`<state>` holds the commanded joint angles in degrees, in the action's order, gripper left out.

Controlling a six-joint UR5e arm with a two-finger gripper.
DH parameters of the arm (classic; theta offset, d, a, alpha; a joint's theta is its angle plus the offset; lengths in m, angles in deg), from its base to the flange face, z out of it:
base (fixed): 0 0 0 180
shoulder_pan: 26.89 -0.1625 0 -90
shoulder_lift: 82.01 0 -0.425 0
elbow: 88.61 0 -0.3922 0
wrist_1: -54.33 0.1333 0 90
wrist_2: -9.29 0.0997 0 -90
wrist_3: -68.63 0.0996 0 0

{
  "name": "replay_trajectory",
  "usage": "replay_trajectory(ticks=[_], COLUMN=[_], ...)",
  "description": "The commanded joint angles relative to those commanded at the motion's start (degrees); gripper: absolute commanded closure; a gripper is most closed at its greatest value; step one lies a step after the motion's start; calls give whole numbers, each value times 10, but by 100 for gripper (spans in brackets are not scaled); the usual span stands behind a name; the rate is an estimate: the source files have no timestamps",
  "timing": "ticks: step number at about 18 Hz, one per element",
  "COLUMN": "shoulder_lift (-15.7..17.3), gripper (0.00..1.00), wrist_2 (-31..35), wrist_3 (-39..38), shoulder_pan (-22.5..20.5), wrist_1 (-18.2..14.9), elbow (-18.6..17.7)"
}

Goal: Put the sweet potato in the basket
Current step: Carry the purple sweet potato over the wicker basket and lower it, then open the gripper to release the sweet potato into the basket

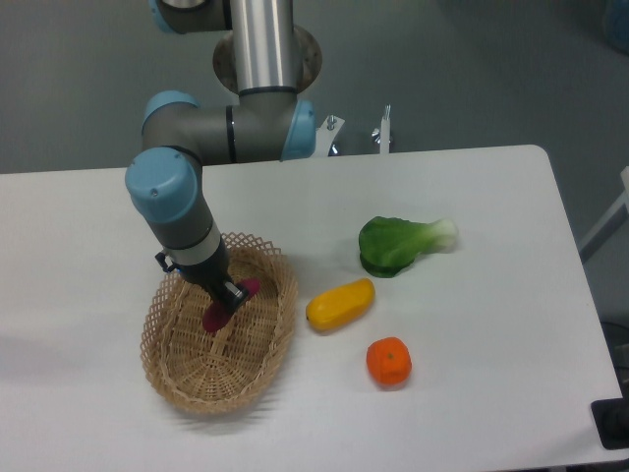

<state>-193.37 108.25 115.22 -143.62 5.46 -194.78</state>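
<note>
Claw [228, 298] down inside basket [173, 371], closed on sweet potato [215, 316], which sits within the lacy rim at basket centre. Basket near bench [472, 413] front-left. Yellow vegetable [340, 305] just beside the rim's right edge; orange fruit [389, 361] farther right.

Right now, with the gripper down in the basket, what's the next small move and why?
Probably open the fingers and release. The sweet potato already sits inside the basket's rim, low over the woven floor, with the gripper closed around its middle. Whether it touches the floor can't be told, so a slight lowering first may be safer.
</note>
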Motion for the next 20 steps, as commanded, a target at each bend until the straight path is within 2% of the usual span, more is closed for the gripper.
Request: replay_trajectory(ticks=[2, 4, 5, 7, 8, 13, 20], shoulder_lift=[-8, -8, -7, -2, 1, 14, 29], gripper=[80, 68, 56, 6, 0, 0, 0], wrist_2=[8, 7, 8, 10, 11, 25, 18], wrist_3=[-3, -7, -6, -7, -8, -11, -11], shoulder_pan=[4, 9, 10, 9, 9, 4, -53], wrist_1=[10, 20, 20, 21, 19, 17, 14], elbow=[3, 8, 8, 12, 19, 57, 126])
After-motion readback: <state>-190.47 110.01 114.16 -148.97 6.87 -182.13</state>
